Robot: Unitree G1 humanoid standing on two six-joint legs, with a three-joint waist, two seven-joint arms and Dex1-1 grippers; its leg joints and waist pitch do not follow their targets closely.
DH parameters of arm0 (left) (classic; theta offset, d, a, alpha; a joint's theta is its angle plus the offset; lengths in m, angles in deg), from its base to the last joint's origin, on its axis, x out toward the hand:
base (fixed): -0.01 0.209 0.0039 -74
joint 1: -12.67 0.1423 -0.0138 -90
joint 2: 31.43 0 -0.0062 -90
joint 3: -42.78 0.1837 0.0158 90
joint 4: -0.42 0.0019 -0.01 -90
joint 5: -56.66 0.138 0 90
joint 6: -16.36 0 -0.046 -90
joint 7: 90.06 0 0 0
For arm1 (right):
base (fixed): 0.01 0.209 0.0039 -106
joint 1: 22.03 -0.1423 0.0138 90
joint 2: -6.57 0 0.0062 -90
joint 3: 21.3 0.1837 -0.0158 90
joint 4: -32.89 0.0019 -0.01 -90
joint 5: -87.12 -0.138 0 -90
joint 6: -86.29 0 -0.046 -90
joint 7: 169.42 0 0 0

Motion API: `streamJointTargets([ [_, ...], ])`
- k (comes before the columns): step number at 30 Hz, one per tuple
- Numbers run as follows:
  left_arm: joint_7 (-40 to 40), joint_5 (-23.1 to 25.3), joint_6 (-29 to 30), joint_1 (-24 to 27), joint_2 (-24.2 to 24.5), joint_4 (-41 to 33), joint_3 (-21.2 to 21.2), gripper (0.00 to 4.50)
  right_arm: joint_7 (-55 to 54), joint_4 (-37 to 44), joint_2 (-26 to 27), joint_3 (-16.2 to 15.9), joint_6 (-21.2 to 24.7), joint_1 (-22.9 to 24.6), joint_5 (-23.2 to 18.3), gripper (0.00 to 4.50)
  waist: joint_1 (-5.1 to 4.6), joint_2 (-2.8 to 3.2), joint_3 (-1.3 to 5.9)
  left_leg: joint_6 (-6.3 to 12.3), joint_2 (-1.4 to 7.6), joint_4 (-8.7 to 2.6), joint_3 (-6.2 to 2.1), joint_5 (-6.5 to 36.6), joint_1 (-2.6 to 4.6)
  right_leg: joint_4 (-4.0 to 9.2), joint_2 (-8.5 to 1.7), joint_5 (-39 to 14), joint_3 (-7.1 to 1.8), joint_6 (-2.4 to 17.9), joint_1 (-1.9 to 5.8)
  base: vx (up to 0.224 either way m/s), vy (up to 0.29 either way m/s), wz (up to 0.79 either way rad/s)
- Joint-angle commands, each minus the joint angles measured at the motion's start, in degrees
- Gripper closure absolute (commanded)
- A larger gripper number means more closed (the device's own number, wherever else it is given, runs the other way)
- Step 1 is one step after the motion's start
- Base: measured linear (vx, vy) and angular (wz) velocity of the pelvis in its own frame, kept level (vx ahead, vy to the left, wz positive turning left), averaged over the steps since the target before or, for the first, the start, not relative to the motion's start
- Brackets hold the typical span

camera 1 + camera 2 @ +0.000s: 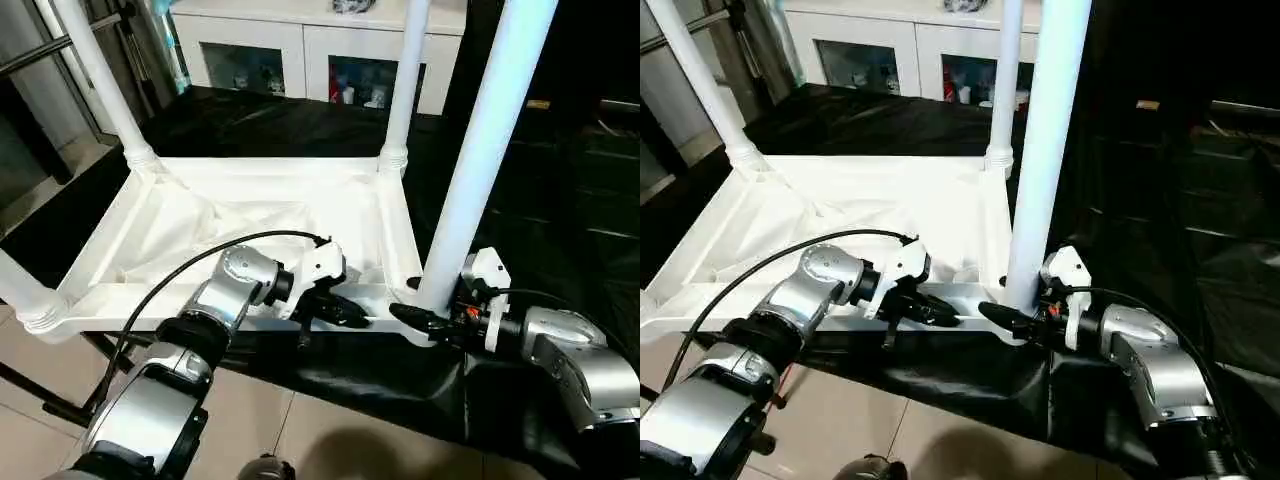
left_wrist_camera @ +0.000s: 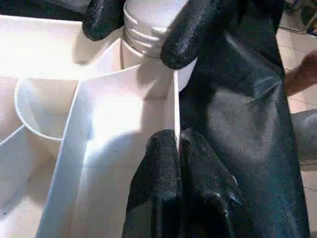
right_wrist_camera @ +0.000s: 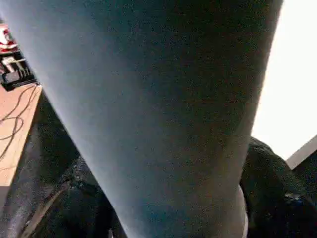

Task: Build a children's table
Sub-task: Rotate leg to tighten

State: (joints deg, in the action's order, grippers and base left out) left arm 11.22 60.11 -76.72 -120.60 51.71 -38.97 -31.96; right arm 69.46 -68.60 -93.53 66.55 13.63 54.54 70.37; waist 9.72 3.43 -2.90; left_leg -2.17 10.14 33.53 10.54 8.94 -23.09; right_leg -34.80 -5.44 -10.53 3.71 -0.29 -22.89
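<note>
Head cameras look down over the upturned table top (image 1: 250,215); wrist cameras sit close against its near right leg (image 3: 158,114).

Smooth white plastic table (image 1: 240,215), probably glossy black sheet (image 1: 560,200)

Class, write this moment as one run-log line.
left gripper: shut on tabletop rim | right gripper: around near-right leg base | other legs: standing in sockets

- Table top (image 1: 250,215): white plastic.
- Legs (image 1: 480,150): white, plain.
- Cloth (image 1: 300,125) under the table: glossy black.
- Cabinet (image 1: 300,40): white.
- Forearms (image 1: 225,290): silver; fingers (image 2: 163,183) black.
- Floor (image 1: 290,430): pale tiles.
</note>
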Motion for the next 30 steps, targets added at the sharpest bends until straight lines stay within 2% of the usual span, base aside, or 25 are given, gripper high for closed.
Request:
streamJointTargets([
  [1,-2.9,-1.9,-0.4,-0.4,-1.0,-3.1,1.1,4.50,0.2,1.5,0.6,-1.0,0.2,0.1,-0.8,1.72,-0.21,-0.88,3.98,3.56,3.48,-3.98,-1.29,15.0,1.50,4.42,-4.10,-11.6,-2.29,13.6,2.39,0.000,0.000,0.00],
  [4,-0.9,-1.2,-0.5,-0.5,-1.4,-2.8,0.8,4.50,-2.2,0.7,1.7,-1.3,-0.7,-0.1,0.5,1.75,-0.27,-0.84,3.92,3.43,3.43,-4.03,-1.29,15.1,1.50,4.51,-4.06,-12.4,-2.26,13.3,2.32,0.000,0.000,0.00],
  [6,3.7,-0.3,0.2,-1.5,-2.6,-1.2,0.1,4.50,-8.7,-2.0,4.5,-0.9,-1.9,-1.2,3.1,1.76,-0.50,-0.79,3.91,2.70,3.45,-4.11,-1.34,16.0,1.59,4.61,-4.10,-13.5,-2.29,13.1,2.04,0.000,0.000,0.00],
  [8,8.5,0.3,1.0,-2.7,-4.0,0.6,-0.7,4.50,-17.3,-6.3,7.7,0.2,-1.4,-3.1,5.7,1.76,-1.06,-0.86,3.76,1.23,3.15,-4.32,-1.45,17.2,1.64,4.81,-4.08,-16.1,-2.19,12.6,2.04,0.000,0.000,0.00],
  [10,12.4,1.0,1.5,-3.6,-5.1,2.1,-0.9,4.50,-22.8,-9.3,10.2,1.3,-1.6,-4.4,6.6,1.76,-1.89,-0.85,3.74,0.10,3.00,-4.44,-1.57,18.4,1.72,5.00,-4.14,-18.0,-2.13,12.0,1.99,0.000,0.000,0.00],
  [11,17.1,1.7,2.2,-4.7,-6.4,3.7,-1.3,4.50,-27.6,-11.9,12.7,2.6,-1.1,-5.8,6.7,1.76,-2.20,-0.88,3.67,-0.08,2.95,-4.46,-1.58,18.6,1.71,5.13,-4.06,-18.5,-2.17,11.6,2.02,0.000,0.000,0.00],
  [14,21.7,2.1,2.8,-5.8,-7.7,5.1,-1.8,4.50,-31.5,-13.8,14.7,3.3,-1.2,-6.9,6.9,1.77,-2.38,-0.86,3.83,0.28,2.92,-4.38,-1.56,17.7,1.63,5.08,-4.06,-16.3,-2.24,11.5,2.19,0.000,0.000,0.00],
  [16,29.4,2.9,3.7,-7.8,-10.5,7.6,-2.5,4.50,-39.1,-17.2,18.6,3.8,-1.6,-9.6,8.6,1.77,-2.54,-0.70,3.95,0.95,2.82,-4.21,-1.40,15.8,1.46,4.79,-3.91,-13.0,-2.26,12.1,2.20,0.000,0.000,0.00],
  [18,31.8,3.3,3.6,-8.4,-11.5,8.6,-2.7,4.50,-41.6,-19.0,20.1,3.6,-2.4,-10.8,9.7,1.77,-2.81,-0.48,3.89,0.66,2.64,-4.20,-1.39,16.3,1.71,4.95,-3.82,-13.6,-2.11,12.2,2.15,0.000,0.000,0.00],
  [20,33.2,3.8,3.3,-8.9,-12.3,9.5,-2.6,4.50,-42.2,-20.1,21.3,2.9,-3.0,-11.9,10.4,1.77,-2.92,-0.59,3.87,1.12,2.63,-4.23,-1.39,16.6,1.55,5.11,-3.79,-14.3,-2.14,11.5,2.31,0.000,0.000,0.00],
  [21,33.0,4.0,2.8,-9.1,-12.7,9.8,-2.3,4.50,-39.3,-19.4,21.8,2.2,-3.0,-12.0,9.5,1.77,-2.86,-0.44,3.91,1.29,2.63,-4.24,-1.42,16.7,1.56,5.12,-3.83,-14.4,-2.13,11.3,2.36,0.000,0.000,0.00],
  [22,32.8,4.1,2.7,-9.1,-12.7,9.8,-2.2,4.50,-38.5,-19.1,21.9,2.0,-2.9,-11.9,9.3,1.21,-2.88,-0.53,3.87,1.44,2.65,-4.28,-1.44,16.9,1.53,5.21,-3.83,-14.6,-2.12,11.1,2.38,0.000,0.000,0.00],
  [23,31.9,3.9,2.2,-9.0,-12.7,9.7,-2.2,4.50,-37.2,-18.5,21.8,1.6,-2.9,-11.7,9.0,1.07,-2.88,-0.48,3.84,1.59,2.71,-4.32,-1.43,17.4,1.61,5.27,-3.81,-14.9,-2.15,10.9,2.33,0.000,0.000,0.00],
  [27,30.4,3.8,0.6,-8.8,-12.2,9.9,-1.7,4.50,-37.0,-18.4,20.7,1.3,-3.7,-11.7,9.6,0.72,-3.02,-0.52,3.83,1.72,2.78,-4.41,-1.48,17.7,1.57,5.26,-3.83,-15.0,-2.15,11.0,2.34,0.000,0.000,0.00],
  [30,27.6,3.4,-1.2,-8.1,-11.0,9.6,-1.4,4.50,-32.9,-16.6,18.3,0.8,-4.5,-10.7,9.1,0.72,-2.88,-0.65,3.94,2.18,2.83,-4.28,-1.43,16.9,1.47,5.13,-3.81,-13.5,-2.20,11.0,2.56,0.000,0.000,0.00],
])
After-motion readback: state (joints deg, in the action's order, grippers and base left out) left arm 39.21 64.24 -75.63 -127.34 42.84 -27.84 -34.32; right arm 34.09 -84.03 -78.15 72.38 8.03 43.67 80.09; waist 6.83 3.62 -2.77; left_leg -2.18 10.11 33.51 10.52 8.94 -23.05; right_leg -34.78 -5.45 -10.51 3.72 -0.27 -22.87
